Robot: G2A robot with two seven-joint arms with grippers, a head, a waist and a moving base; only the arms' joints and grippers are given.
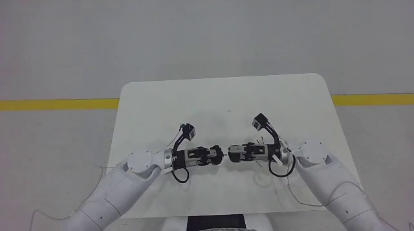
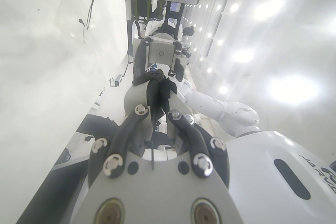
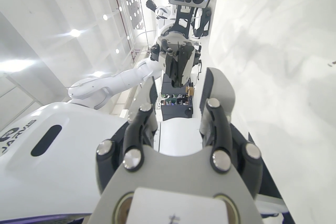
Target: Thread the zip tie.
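My left gripper is shut on a thin black zip tie, whose strip runs back between the fingers toward the wrist. In the top view the left gripper and the right gripper point at each other, tips almost meeting, above the near middle of the white table. My right gripper stands open with a wide gap between its fingers and nothing held. The left gripper's shut black pads sit just beyond that gap. How the tie's far end lies is hidden by the pads.
Several loose black zip ties lie on the table below the right gripper. Bare table surface stretches toward the far edge. Yellow floor lines run past the table.
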